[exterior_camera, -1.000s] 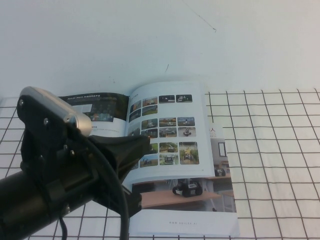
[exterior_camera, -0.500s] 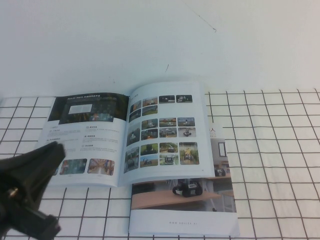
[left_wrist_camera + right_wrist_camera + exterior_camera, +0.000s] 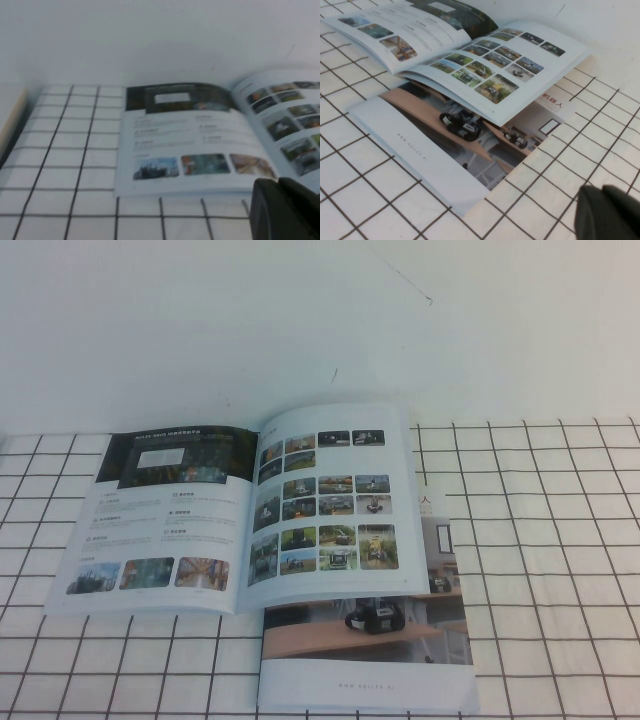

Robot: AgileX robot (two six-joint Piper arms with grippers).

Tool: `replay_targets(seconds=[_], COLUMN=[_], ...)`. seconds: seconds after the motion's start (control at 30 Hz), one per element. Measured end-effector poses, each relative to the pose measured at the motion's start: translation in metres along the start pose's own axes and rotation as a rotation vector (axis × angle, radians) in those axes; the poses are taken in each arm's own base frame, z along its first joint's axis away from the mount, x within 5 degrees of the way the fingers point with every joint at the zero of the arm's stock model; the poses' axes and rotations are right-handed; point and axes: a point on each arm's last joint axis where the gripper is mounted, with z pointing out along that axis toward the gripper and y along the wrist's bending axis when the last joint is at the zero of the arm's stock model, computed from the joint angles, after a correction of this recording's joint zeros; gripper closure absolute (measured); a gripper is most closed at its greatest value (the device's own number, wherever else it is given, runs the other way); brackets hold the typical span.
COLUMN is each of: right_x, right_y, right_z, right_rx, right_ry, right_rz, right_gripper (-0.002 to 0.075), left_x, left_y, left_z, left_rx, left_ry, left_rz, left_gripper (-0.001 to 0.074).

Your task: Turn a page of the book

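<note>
The book [image 3: 250,510] lies open on the checked cloth. Its left-hand page [image 3: 165,530] lies flat, showing a dark banner and three small photos; the right-hand sheet [image 3: 330,500] carries a grid of colour photos. Neither arm appears in the high view. My left gripper [image 3: 278,186] is shut, holds nothing, and hovers well short of the near edge of the page [image 3: 185,145]. My right gripper [image 3: 601,192] is also shut with nothing in it, over bare cloth well off the right side of the book [image 3: 470,60].
A second booklet [image 3: 370,650] with a wooden-desk photo cover and a white bottom strip lies under the book's right half, sticking out toward me. The black-gridded white cloth [image 3: 550,540] covers the table; a plain white surface [image 3: 300,320] lies behind it.
My left arm, which hung over the book's left half, has pulled back to the lower left and out of the high view. The left-hand page now shows in full.
</note>
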Motion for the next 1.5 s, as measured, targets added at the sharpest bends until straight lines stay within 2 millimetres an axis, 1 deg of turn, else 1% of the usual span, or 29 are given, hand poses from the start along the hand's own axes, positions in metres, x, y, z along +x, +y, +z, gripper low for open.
replay_targets(seconds=[0.1,0.2,0.47,0.9,1.03,1.17,1.27,1.33,1.4,1.5], right_x=[0.0,0.0,0.0,0.0,-0.001,0.0,0.004,0.01,0.019,0.038], right_y=[0.0,0.0,0.0,0.0,0.001,0.001,0.003,0.006,0.007,0.006], right_z=[0.0,0.0,0.0,0.0,-0.006,-0.016,-0.026,-0.029,-0.027,-0.016], right_rx=[0.0,0.0,-0.002,-0.002,0.02,0.089,0.16,0.207,0.24,0.266], right_ry=[0.0,0.0,0.002,0.002,-0.037,-0.084,-0.144,-0.175,-0.17,-0.12], right_rz=[-0.002,-0.002,-0.002,-0.002,-0.002,0.004,-0.007,-0.012,0.002,0.046], right_gripper=[0.0727,0.0727,0.0727,0.0727,0.0727,0.0727,0.0727,0.0727,0.0727,0.0727], left_x=[0.019,0.027,0.028,0.028,0.028,0.028,0.028,0.028,0.028,0.028], left_y=[0.006,0.008,0.011,0.011,0.011,0.011,0.011,0.011,0.011,0.011], left_z=[0.001,0.001,0.0,0.0,0.0,0.0,0.0,0.0,0.0,0.0], left_rx=[-0.057,-0.078,-0.121,-0.123,-0.123,-0.123,-0.123,-0.123,-0.123,-0.123], left_ry=[0.03,0.097,0.104,0.104,0.104,0.104,0.104,0.104,0.104,0.104], left_rz=[0.015,0.017,0.013,0.013,0.013,0.013,0.013,0.013,0.013,0.011], left_gripper=[0.0738,0.0738,0.0738,0.0738,0.0738,0.0738,0.0738,0.0738,0.0738,0.0738])
